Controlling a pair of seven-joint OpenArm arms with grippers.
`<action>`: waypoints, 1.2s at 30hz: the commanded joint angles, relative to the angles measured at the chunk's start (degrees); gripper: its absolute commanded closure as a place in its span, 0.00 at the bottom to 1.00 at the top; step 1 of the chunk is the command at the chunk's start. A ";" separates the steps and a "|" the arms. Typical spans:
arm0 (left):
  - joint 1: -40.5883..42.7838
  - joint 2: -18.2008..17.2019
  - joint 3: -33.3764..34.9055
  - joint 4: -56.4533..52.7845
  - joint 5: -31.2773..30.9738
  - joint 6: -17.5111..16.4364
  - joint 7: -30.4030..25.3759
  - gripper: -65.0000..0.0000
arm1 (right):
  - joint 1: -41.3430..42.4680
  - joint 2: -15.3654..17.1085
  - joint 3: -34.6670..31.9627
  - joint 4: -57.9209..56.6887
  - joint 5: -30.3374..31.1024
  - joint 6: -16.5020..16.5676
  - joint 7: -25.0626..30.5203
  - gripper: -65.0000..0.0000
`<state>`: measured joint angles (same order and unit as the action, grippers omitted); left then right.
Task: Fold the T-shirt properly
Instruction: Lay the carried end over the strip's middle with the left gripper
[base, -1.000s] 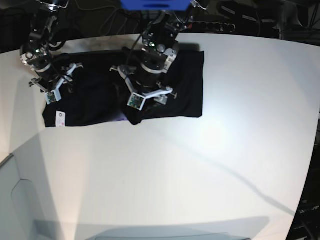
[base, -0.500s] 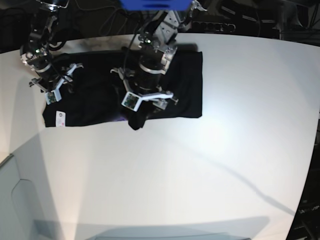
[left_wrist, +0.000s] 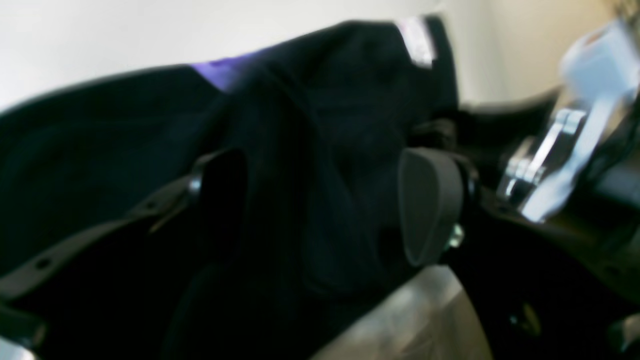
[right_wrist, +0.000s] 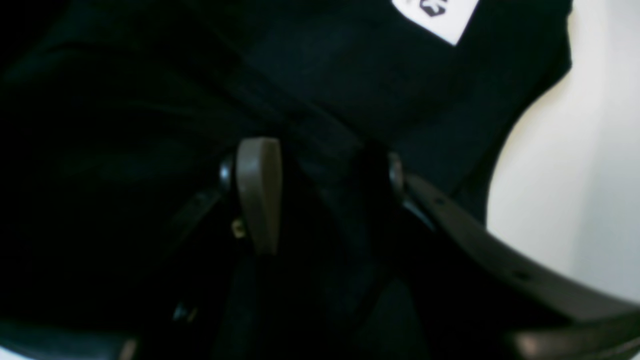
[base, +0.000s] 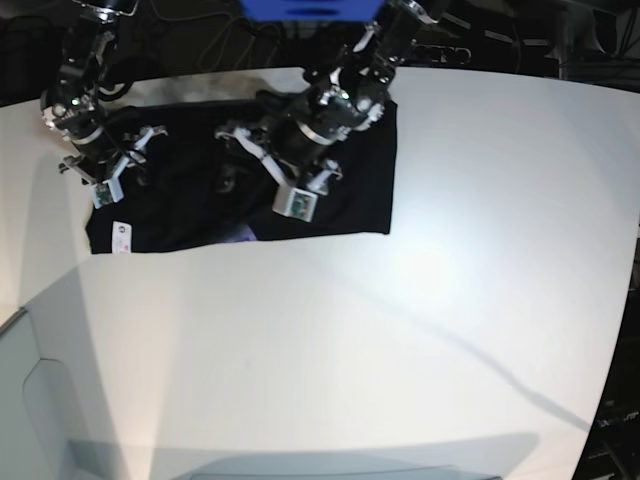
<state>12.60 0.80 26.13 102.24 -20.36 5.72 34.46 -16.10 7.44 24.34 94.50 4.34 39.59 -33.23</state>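
I see the black cloth shirt (base: 190, 200) lying rumpled on the smooth white table (base: 420, 330), white tag (base: 121, 232) at one corner. Left end effector (left_wrist: 320, 205) and right end effector (right_wrist: 320, 200) both part open, a fabric ridge between each pair of pads.

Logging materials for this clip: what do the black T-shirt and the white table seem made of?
Black T-shirt: soft matte knit cloth, judging by its folds and creases. White table: smooth, hard, slightly glossy surface, showing soft light glare; the exact material is unclear.
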 joint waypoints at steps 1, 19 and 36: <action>-0.51 -0.23 -1.47 0.84 -3.77 -0.31 -1.18 0.29 | -0.03 0.34 0.06 0.84 0.01 0.41 -0.22 0.58; -2.80 -3.48 -4.90 0.67 -12.91 -0.05 -1.09 0.19 | 0.05 0.25 0.06 0.84 0.01 0.41 -0.22 0.58; -12.20 2.94 6.79 -14.98 -0.87 -0.31 -0.74 0.19 | 0.14 0.34 -1.52 0.75 0.01 0.41 -0.22 0.58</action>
<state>1.06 2.83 32.64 86.15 -20.62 5.85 34.52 -16.05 7.46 22.74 94.61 4.34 39.59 -33.19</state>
